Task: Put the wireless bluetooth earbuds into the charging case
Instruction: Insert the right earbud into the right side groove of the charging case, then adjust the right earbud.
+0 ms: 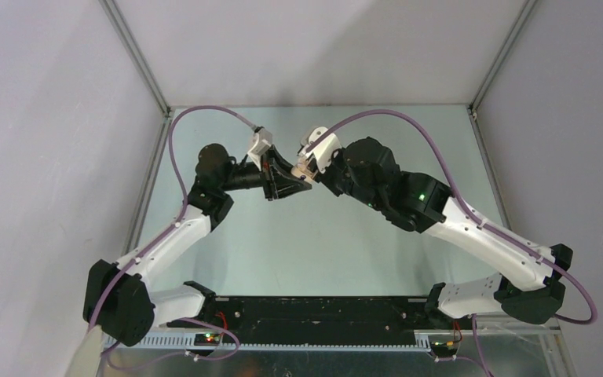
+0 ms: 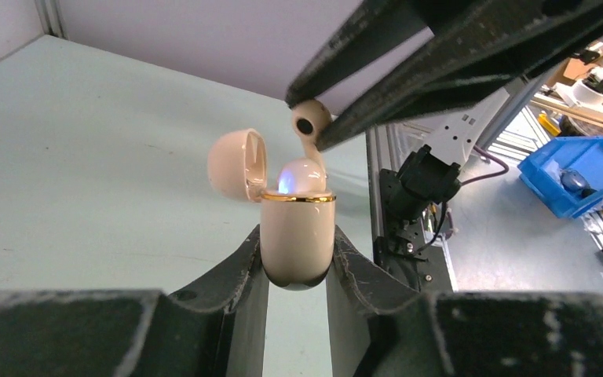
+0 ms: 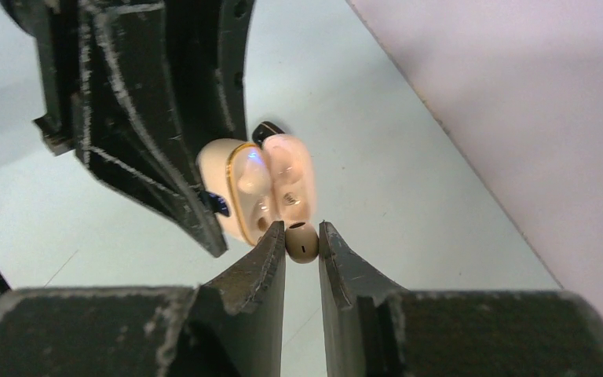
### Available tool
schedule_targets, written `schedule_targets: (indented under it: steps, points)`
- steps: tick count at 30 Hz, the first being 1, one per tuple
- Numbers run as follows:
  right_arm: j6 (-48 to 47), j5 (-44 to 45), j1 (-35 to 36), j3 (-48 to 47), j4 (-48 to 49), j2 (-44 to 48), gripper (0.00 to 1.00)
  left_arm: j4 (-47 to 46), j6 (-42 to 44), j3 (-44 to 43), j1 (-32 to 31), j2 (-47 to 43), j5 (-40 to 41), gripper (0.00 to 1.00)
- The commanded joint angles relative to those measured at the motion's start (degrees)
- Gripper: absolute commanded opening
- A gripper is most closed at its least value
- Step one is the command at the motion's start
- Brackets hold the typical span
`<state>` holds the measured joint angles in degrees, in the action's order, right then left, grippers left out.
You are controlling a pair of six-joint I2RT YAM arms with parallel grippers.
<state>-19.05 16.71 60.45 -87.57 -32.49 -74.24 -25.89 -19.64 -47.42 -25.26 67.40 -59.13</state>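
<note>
left gripper (image 2: 297, 263) clamped on the lower body of the beige charging case (image 2: 297, 228), case upright and held up off the table (image 2: 86, 173)

lid (image 2: 238, 163) hinged open to the side

first earbud (image 2: 302, 176) sits in the case, blue light glowing on it

right gripper (image 3: 302, 234) pinched on the second earbud (image 3: 302, 243), gripping it by the head

left wrist view: that bud's stem points down at the open mouth of the case, touching or just beside the seated bud; can't tell if the stem tip is in its socket

right wrist view: bud is just beside the case rim, open lid behind it

top view: both arms meet tip to tip over the far middle of the table
</note>
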Motion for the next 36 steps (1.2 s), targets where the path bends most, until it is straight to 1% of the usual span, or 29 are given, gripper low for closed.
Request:
schedule_targets:
  steps: [1, 11, 24, 36]
  points:
    - [1.1, -2.1, 0.6, -2.5, 0.0, 0.6, 0.23, -5.5, -2.3, -0.3, 0.3, 0.0, 1.5, 0.0]
    - [0.1, 4.1, 1.7, -2.7, 2.7, -0.6, 0.23, -7.1, -3.2, 0.6, 0.3, -0.2, 1.5, 0.0]
    - [-0.9, 5.6, 1.8, -6.0, 1.3, 0.0, 0.22, -5.0, -1.4, 0.5, 0.2, -0.2, 2.1, 0.0]
    - [-2.9, 7.3, 2.5, -2.5, 4.8, -2.4, 0.22, -7.1, -3.9, 0.4, 0.2, -0.4, 1.4, 0.0]
